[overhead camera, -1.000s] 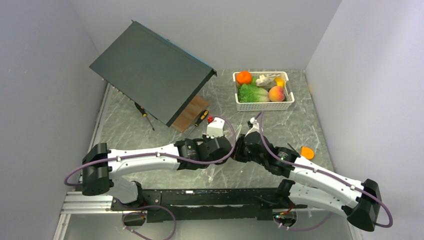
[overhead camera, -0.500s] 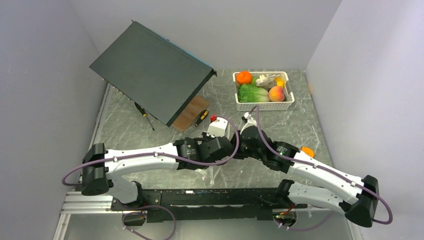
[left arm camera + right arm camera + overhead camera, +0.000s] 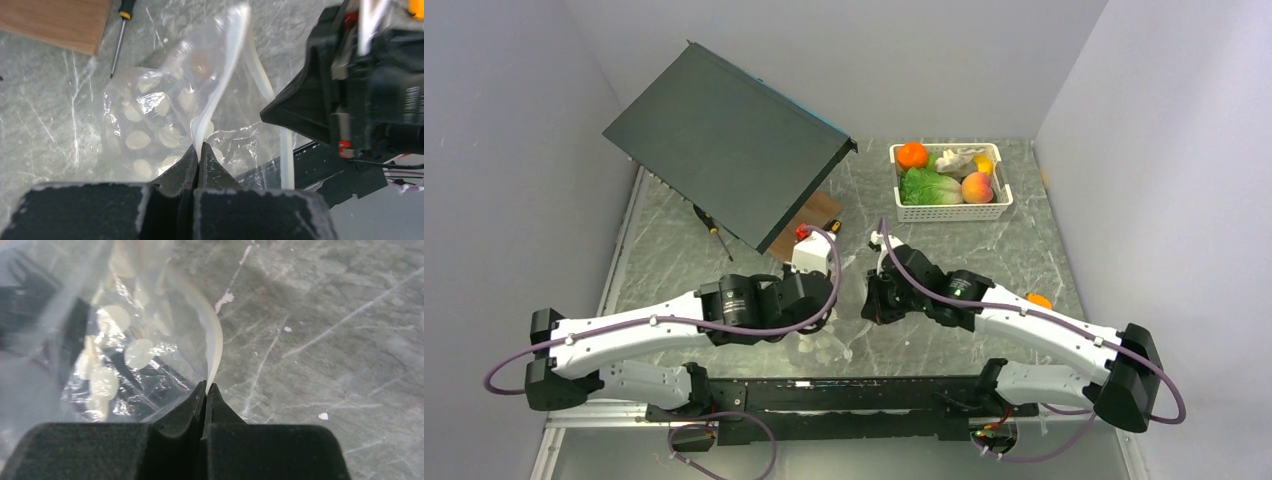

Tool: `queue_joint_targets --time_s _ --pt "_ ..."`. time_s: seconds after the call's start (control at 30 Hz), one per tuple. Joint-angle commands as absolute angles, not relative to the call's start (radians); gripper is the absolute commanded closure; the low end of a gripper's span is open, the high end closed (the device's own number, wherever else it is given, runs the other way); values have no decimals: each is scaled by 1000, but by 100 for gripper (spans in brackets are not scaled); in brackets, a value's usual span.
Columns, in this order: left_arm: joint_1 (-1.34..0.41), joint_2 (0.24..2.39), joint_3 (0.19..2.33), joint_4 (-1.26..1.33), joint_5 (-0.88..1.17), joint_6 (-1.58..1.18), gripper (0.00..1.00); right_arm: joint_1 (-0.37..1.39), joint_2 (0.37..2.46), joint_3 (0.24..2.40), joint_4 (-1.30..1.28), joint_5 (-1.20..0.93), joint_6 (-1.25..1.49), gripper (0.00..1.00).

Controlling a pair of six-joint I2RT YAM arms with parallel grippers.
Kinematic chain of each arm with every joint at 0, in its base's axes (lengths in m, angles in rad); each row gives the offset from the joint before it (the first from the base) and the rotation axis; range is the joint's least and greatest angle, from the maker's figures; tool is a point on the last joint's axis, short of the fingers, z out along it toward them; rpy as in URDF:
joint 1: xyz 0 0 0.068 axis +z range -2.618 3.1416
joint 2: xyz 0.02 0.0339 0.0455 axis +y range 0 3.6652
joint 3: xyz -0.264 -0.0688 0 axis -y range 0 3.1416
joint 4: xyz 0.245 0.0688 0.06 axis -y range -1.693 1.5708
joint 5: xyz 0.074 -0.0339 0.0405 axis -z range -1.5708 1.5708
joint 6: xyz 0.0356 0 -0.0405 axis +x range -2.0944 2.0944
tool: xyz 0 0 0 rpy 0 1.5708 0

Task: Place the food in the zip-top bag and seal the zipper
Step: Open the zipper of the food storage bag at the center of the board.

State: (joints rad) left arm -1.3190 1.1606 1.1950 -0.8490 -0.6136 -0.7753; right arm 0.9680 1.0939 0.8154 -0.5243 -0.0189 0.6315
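The left claw (image 3: pixel 196 155) is pinched hard, its two black tips meeting on the whitish zipper (image 3: pixel 220 85) of the zip-top bag (image 3: pixel 145 115) with no gap left between the jaws. From those tips the strip rises away and curves to the upper right, and the clear dotted film is bunched just ahead and to the left. A second run of white strip lies off to the right of the claw, apart from the pinched one, so the mouth looks parted.

The right claw (image 3: pixel 206 387) is closed the same way, nipping its own stretch of strip. The crumpled bag hangs to the left of its tips and bare marbled table (image 3: pixel 325 340) lies to the right. Seen from above, the two claws face each other close together, and the bag sags between them toward the table's near edge.

The food (image 3: pixel 949 175) is well beyond the right claw, at the far side, packed in a white slotted basket (image 3: pixel 951 212) — a round orange (image 3: pixel 912 154), a peach (image 3: pixel 976 187), a leafy green piece (image 3: pixel 929 187) and a pale one (image 3: pixel 954 160). A small orange piece (image 3: pixel 1038 300) lies on the table behind the right claw, beside its forearm.

Past the bag, up and left of the left claw, sit a wooden board (image 3: pixel 55 22) and a screwdriver (image 3: pixel 120 35). A big dark panel (image 3: pixel 724 140) leans farther off.
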Motion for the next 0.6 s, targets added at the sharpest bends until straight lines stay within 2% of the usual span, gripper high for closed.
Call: queue_joint_targets --time_s 0.0,0.03,0.13,0.27,0.37,0.57 --pt "-1319 1181 1128 -834 -582 -870 100 973 1126 921 -522 -74 572 94" --pt "-1319 1186 1114 -827 -591 -904 100 973 1140 941 -544 -64 573 83" --pt "-1309 1210 1087 -816 -612 -970 100 972 1168 1026 -624 -44 549 67" --pt "-1295 1237 1079 -834 -644 -1060 100 972 1105 1060 -694 29 519 49" --pt "-1293 1238 1058 -788 -641 -1063 100 966 1048 1101 -774 219 602 23" --pt "-1269 1249 1053 -728 -619 -1007 100 804 1067 1208 -844 301 592 18"
